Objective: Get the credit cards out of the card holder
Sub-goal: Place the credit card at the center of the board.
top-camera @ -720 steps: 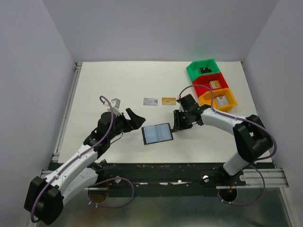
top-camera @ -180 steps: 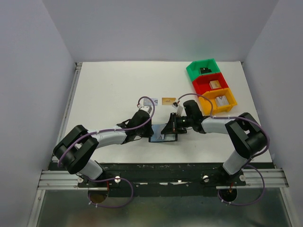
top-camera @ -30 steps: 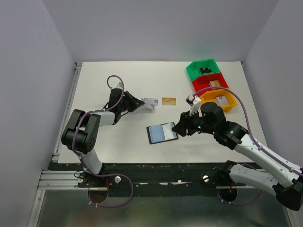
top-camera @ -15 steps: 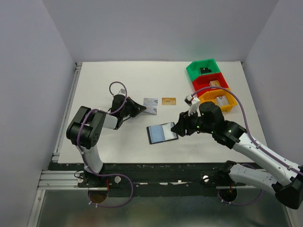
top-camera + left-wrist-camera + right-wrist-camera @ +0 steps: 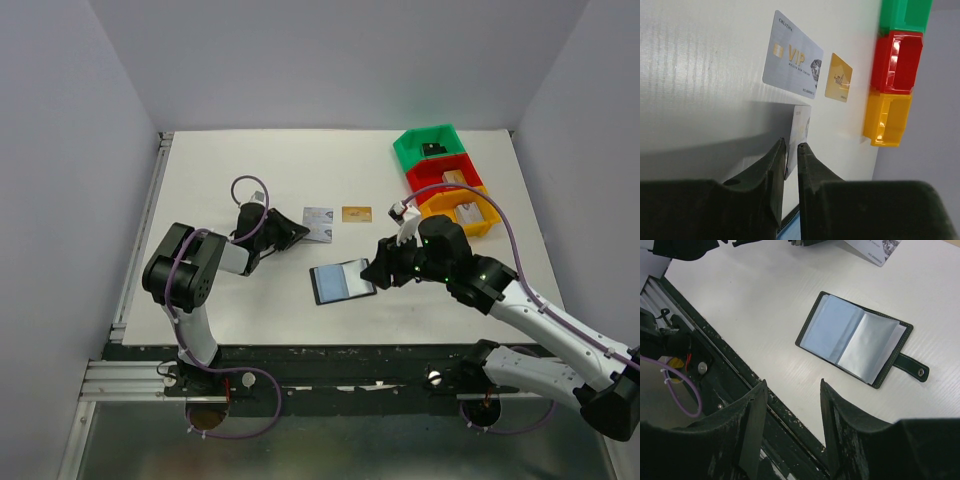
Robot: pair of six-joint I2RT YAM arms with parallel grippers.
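Observation:
The card holder [image 5: 342,281] lies open on the table, blue-grey pockets up [image 5: 855,337], its strap tab to the right. A silver credit card [image 5: 792,56] and a gold one [image 5: 839,77] lie flat on the table beyond it. My left gripper [image 5: 297,231] is low beside the silver card. Between its fingertips [image 5: 791,145] a second silver card [image 5: 801,127] stands on edge, leaning on one finger with a thin gap to the other. My right gripper [image 5: 376,270] hovers open and empty just right of the holder [image 5: 792,383].
Green [image 5: 430,147], red [image 5: 447,176] and orange [image 5: 462,210] bins stand in a row at the back right with small items inside. The table's dark front rail [image 5: 740,390] runs along the near edge.
The left gripper has carried the silver card a little right and down beside the lying cards, and its jaws have parted slightly. The right arm has risen and moved a little sideways.

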